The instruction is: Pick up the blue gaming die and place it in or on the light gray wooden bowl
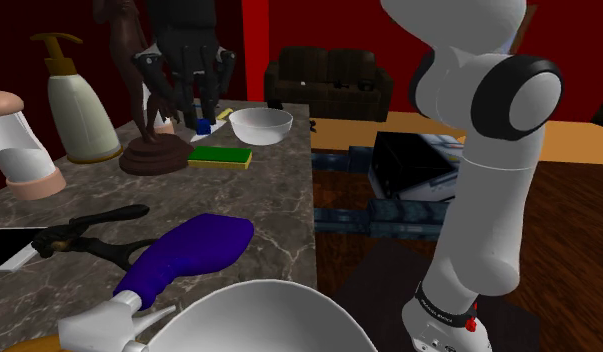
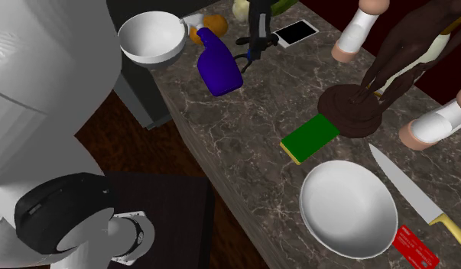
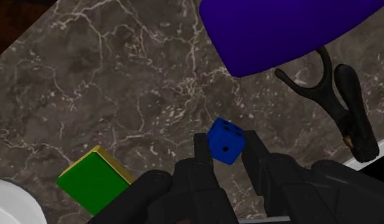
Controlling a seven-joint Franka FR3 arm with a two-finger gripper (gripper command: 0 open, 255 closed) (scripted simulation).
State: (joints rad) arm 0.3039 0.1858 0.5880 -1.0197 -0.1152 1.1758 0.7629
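Jaws are pinched on the blue die (image 3: pixel 225 140), which sits skewed at the very tips of the gripper (image 3: pixel 227 149) and looks lifted clear of the marble counter (image 3: pixel 133 83), above a spot near the green sponge (image 3: pixel 95 182). Risk: tip grip on tilted faces is thin, so a fast swing could twist it out. The white bowl (image 1: pixel 261 125) is just beside the sponge. The second bowl (image 1: pixel 259 318), well apart from the sponge, invites a wrong drop.
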